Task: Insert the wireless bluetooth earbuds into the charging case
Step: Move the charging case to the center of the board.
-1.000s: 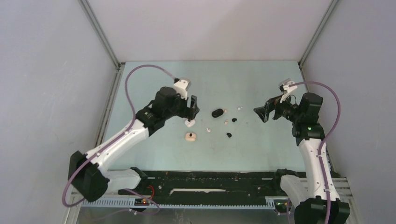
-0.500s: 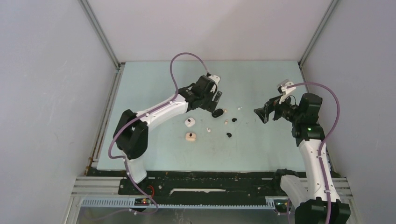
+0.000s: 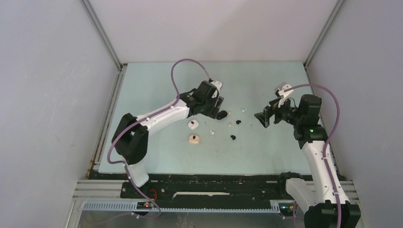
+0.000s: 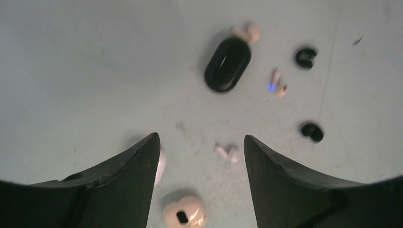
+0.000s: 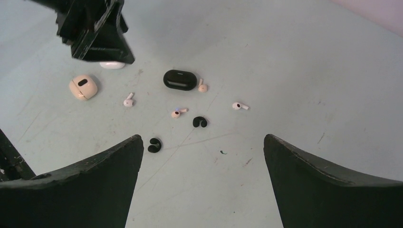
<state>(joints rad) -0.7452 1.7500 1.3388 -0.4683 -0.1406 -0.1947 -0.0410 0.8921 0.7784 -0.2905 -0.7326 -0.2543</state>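
Pale green tabletop [image 3: 157, 85] spreads beneath your two arms. Your left gripper [image 4: 199, 142] hangs with fingers apart close by the black charging case [image 4: 227, 64]; your right gripper [image 5: 203, 137], also spread, sits well off to the right. Your earbuds [image 5: 200, 122] lie loose on the tabletop around that case.

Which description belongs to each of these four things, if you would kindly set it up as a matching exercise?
Things:
1. black charging case
2. beige charging case
3. white case
4. right gripper

Descriptions:
A. partly hidden by the left gripper
B. open and empty
C. beige earbud beside one end
D. lowest case in the top view

Pairs: 1-C, 2-D, 3-A, 4-B
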